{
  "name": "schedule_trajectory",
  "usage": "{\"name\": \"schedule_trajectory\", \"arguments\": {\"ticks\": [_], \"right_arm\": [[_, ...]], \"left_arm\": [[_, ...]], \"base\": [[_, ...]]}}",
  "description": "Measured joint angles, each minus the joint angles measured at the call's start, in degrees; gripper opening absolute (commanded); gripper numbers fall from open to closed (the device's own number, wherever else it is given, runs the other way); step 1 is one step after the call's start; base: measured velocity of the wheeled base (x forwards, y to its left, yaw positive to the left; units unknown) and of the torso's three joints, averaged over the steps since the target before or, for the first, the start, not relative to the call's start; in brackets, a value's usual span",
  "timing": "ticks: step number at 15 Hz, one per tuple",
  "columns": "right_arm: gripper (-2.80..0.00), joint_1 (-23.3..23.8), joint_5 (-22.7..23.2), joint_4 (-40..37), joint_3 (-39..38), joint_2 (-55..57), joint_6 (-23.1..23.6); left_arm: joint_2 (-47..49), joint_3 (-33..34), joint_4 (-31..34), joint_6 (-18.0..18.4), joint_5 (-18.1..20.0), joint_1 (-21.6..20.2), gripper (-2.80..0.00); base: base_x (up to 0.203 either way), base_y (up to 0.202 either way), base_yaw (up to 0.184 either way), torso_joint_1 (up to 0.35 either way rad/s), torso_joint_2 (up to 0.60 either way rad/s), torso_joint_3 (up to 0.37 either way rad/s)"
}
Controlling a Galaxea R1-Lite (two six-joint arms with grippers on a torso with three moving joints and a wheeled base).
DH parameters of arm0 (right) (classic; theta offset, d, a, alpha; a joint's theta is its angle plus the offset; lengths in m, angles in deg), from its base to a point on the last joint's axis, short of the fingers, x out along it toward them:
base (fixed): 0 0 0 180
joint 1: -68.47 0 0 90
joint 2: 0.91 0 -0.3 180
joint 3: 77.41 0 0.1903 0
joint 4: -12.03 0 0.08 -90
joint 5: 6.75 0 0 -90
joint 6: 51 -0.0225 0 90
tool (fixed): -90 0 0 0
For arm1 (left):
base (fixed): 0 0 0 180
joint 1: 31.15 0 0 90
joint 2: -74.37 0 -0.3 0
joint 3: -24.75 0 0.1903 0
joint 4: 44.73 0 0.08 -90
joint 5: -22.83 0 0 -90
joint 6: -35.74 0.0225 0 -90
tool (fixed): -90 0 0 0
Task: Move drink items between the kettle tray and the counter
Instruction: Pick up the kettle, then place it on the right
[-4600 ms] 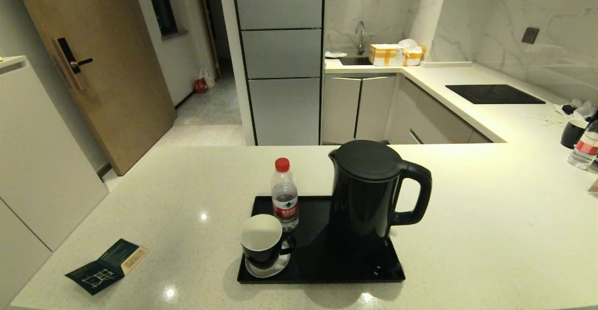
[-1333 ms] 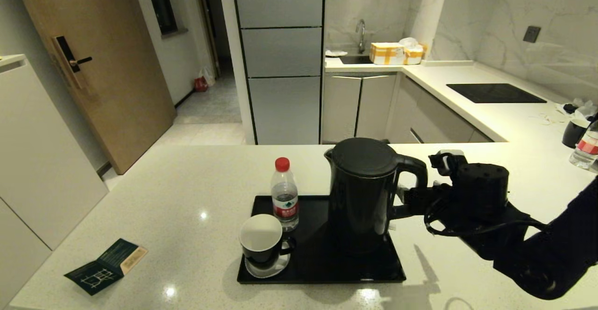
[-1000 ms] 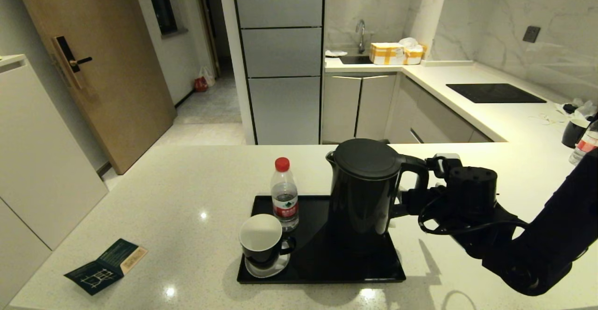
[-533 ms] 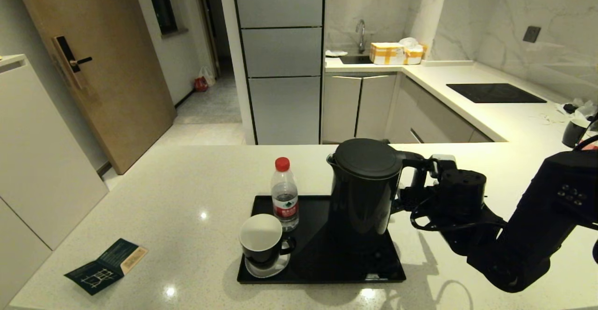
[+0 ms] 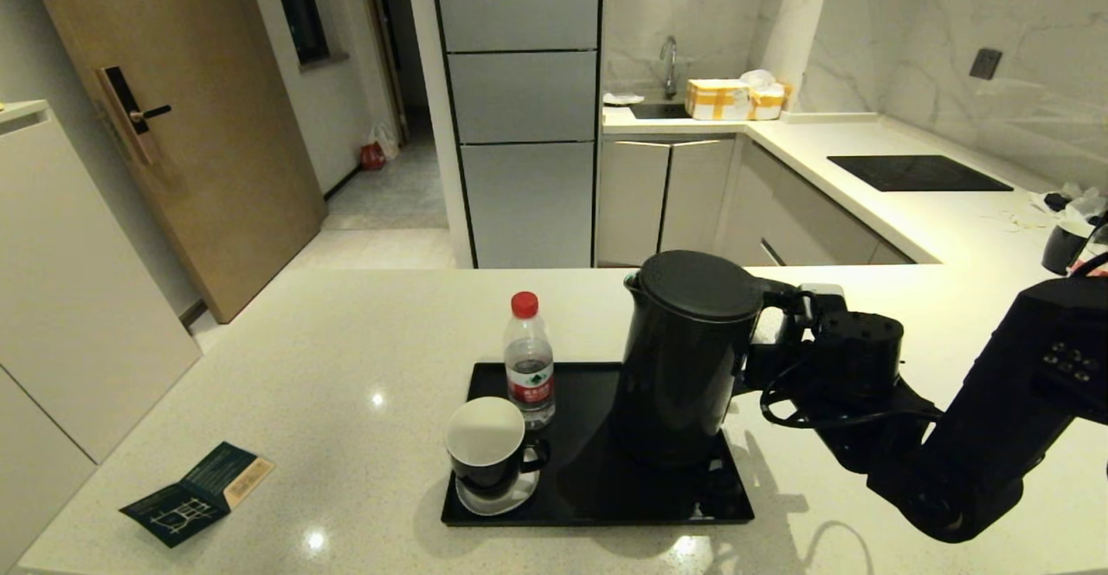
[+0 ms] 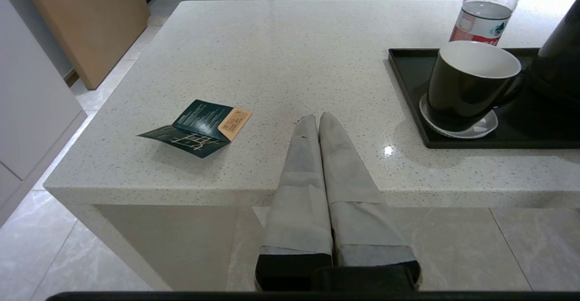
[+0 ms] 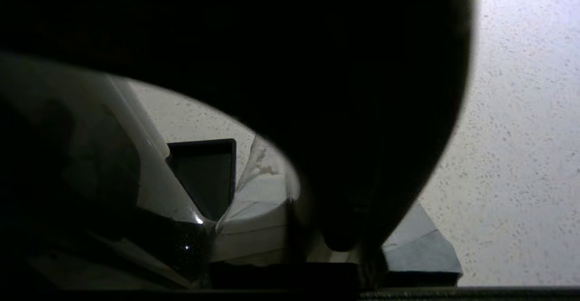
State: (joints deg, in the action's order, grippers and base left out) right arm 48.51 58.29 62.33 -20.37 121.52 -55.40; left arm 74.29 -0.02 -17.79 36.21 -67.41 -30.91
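The pale speckled stone surface [image 5: 286,367] runs toward the room and turns along the far wall on the right. A glossy black tray [image 5: 597,506] sits directly on it near the front edge. Well to the tray's left lies a dark green folded leaflet [image 5: 197,494]. A flat black hob panel [image 5: 917,173] is set into the far right stretch.

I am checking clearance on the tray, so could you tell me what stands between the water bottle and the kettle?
Nothing: in the head view only bare tray floor separates the water bottle from the kettle. The mug sits nearer the camera, in front of the bottle.
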Motion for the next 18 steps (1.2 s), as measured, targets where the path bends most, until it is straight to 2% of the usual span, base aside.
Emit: {"name": "schedule_trajectory", "arguments": {"ticks": [11, 13, 15, 18], "right_arm": [[-2.8, 0.6, -0.8, -18.8, 9.5, -13.7, -0.8], [-2.8, 4.2, -0.7, -19.8, 9.8, -14.9, -1.0], [-2.8, 10.3, 0.0, -20.0, 7.7, -15.2, -2.9], [-2.8, 16.8, 4.4, -19.6, 2.6, -15.3, -4.6]], "left_arm": [[0.0, 0.0, 0.0, 0.0, 0.0, -0.1, -2.8], [0.0, 0.0, 0.0, 0.0, 0.0, -0.1, -2.8], [0.0, 0.0, 0.0, 0.0, 0.0, -0.1, -2.8], [0.0, 0.0, 0.0, 0.0, 0.0, -0.1, -2.8]], "base": [[0.0, 0.0, 0.0, 0.0, 0.0, 0.0], [0.0, 0.0, 0.0, 0.0, 0.0, 0.0], [0.0, 0.0, 0.0, 0.0, 0.0, 0.0], [0.0, 0.0, 0.0, 0.0, 0.0, 0.0]]}}
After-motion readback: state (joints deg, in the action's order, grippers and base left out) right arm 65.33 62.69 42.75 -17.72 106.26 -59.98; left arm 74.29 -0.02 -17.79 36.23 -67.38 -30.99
